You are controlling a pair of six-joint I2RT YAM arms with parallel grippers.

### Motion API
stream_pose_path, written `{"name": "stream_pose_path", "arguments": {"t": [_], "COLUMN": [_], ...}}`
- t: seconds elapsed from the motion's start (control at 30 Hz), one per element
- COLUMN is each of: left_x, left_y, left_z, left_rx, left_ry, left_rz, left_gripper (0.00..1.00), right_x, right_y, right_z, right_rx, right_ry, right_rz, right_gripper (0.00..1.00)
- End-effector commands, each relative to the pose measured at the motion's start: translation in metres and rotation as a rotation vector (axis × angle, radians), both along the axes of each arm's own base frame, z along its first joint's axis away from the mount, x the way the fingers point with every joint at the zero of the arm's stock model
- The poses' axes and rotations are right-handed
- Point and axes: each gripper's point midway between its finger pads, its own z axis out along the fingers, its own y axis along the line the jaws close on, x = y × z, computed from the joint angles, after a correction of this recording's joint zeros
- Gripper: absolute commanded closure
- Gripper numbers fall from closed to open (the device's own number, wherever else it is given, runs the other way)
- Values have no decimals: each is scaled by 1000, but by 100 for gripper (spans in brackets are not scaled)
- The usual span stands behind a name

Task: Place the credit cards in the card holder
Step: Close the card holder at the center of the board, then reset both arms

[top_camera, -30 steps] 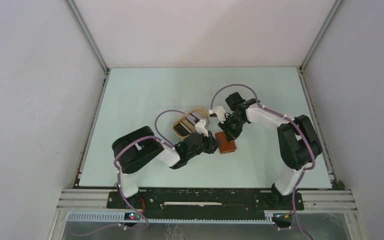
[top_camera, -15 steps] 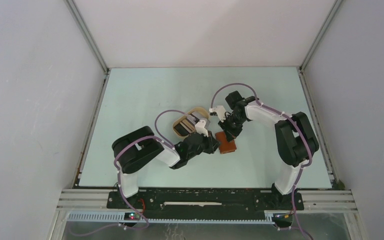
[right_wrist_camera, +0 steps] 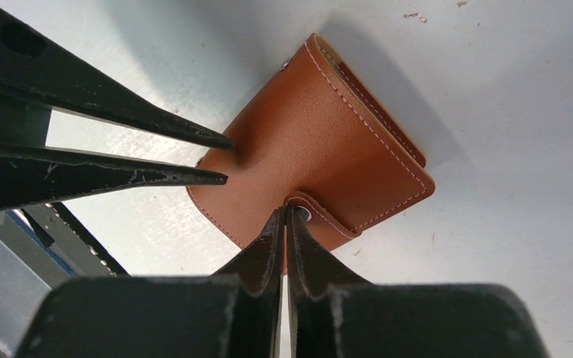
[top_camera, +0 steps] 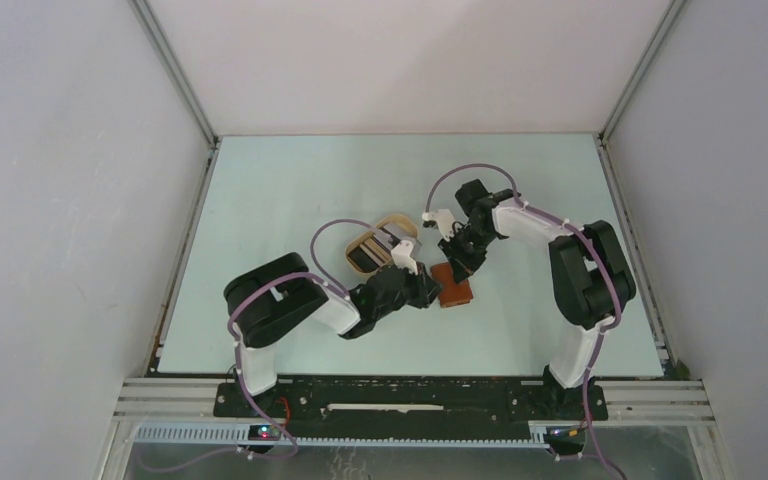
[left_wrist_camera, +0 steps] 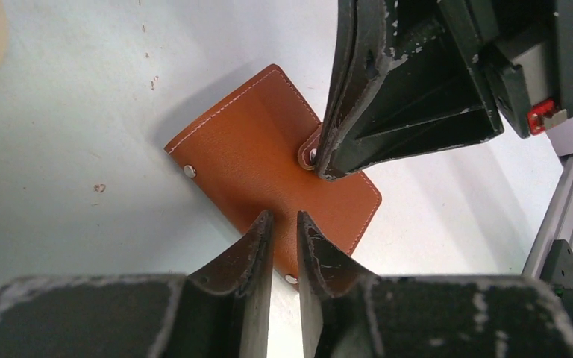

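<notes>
Blk/wht arms (top_camera: 526, 230), purple cables (top_camera: 470, 170)

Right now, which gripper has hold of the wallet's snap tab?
The right gripper: its fingers are pinched shut on the snap tab of the card holder. The left gripper only has its tips, slightly apart, at the opposite edge.

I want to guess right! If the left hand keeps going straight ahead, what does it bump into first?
The brown card holder. The left hand points right at its near edge, with the fingertips seemingly touching it.
</notes>
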Motion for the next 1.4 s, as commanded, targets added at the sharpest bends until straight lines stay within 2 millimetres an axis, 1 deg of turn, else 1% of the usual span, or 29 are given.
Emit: {"name": "stream_pose_path", "arguments": {"t": [0.0, 0.17, 0.2, 0.27, 0.33, 0.47, 0.67, 0.77, 0.83, 0.87, 0.93, 0.97, 1.0, 1.07, 1.13, 1.2, 1.3, 1.37], "left_x": [-4, -10, -11, -15, -19, -27, -40, -46, -49, -51, -54, -57, -59, -61, -59, -56, -54, -53], "left_y": [-2, 11, 15, 23, 31, 50, 76, 87, 94, 97, 101, 101, 100, 98, 96, 95, 94, 94], "left_z": [33, 60, 71, 82, 92, 110, 157, 175, 184, 190, 197, 202, 203, 207, 201, 195, 182, 173], "left_rx": [-55, -47, -53, -41, -18, 37, 60, 57, 42, 26, -10, -35, -54, -80, -66, -53, -37, -25], "left_ry": [-88, -143, -162, -189, -220, -266, -361, -393, -412, -421, -424, -429, -432, -439, -437, -441, -455, -461], "left_rz": [-34, -34, -32, -31, -33, -23, -31, -34, -30, -27, -21, -26, -33, -41, -40, -38, -39, -38], "left_gripper": [76, 72, 71, 70, 69, 68, 65, 57, 49, 43, 27, 20, 17, 16, 16, 17, 17, 18], "right_x": [6, 6, 5, 3, 1, -3, -10, -15, -24, -29, -43, -48, -51, -55, -58, -52, -35, -24], "right_y": [2, 8, 8, 8, 7, 3, -9, -18, -22, -23, -25, -25, -24, -24, -24, -23, -23, -20], "right_z": [-1, 36, 44, 56, 69, 103, 151, 171, 185, 188, 198, 198, 194, 175, 152, 136, 118, 106], "right_rx": [36, 141, 158, 180, 206, 261, 344, 393, 433, 452, 490, 503, 509, 503, 483, 468, 435, 390], "right_ry": [-22, -91, -108, -142, -174, -283, -474, -555, -607, -626, -684, -707, -725, -744, -747, -730, -711, -705], "right_rz": [12, 37, 42, 56, 67, 91, 90, 79, 87, 99, 135, 156, 180, 275, 404, 458, 510, 561], "right_gripper": [85, 63, 59, 53, 50, 47, 44, 43, 44, 44, 43, 43, 43, 42, 43, 45, 48, 56]}}
